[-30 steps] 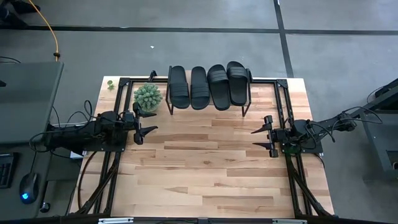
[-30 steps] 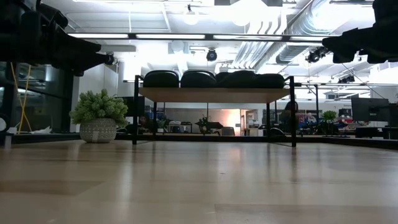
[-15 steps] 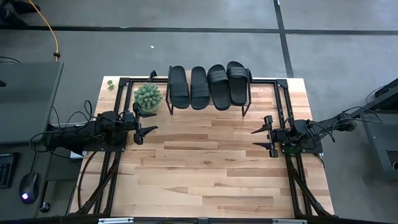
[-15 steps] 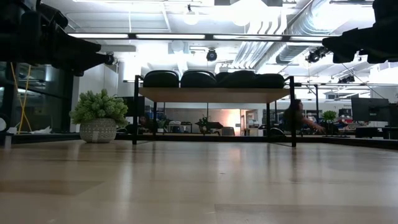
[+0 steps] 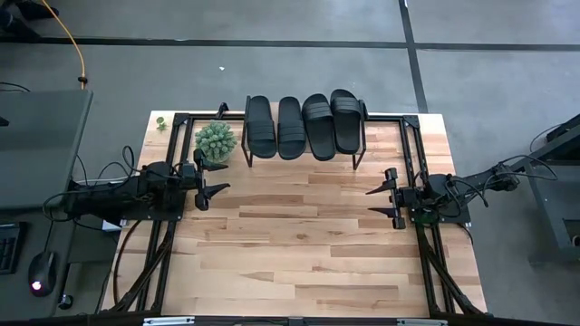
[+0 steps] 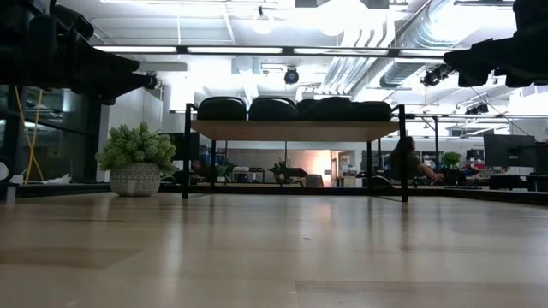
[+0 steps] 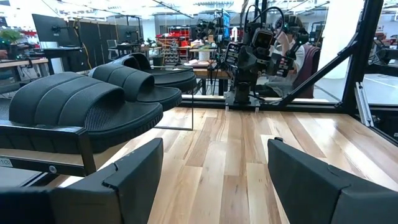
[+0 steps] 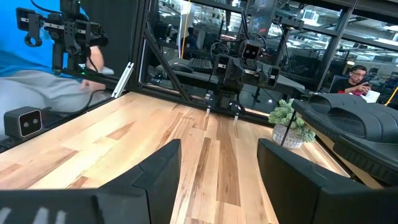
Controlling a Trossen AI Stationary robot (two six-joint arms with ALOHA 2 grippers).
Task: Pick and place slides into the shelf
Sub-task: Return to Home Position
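Several black slides [image 5: 304,125] lie side by side on the shelf [image 5: 355,156], soles down on its light wooden top [image 6: 291,129], at the table's far edge; the left wrist view shows them as slides [image 7: 93,106]. My left gripper [image 5: 216,188] is open and hovers over the table's left side, near the plant. My right gripper [image 5: 381,200] is open too and hovers over the right side, below the shelf's right end. Both point toward the table's middle and hold nothing.
A potted green plant [image 5: 216,140] stands left of the shelf. Black frame rails [image 5: 412,154] run along the table's left, right and far sides. Bare wooden tabletop [image 5: 299,244] spreads between the arms. A person in blue [image 8: 37,43] is beyond the table's near edge.
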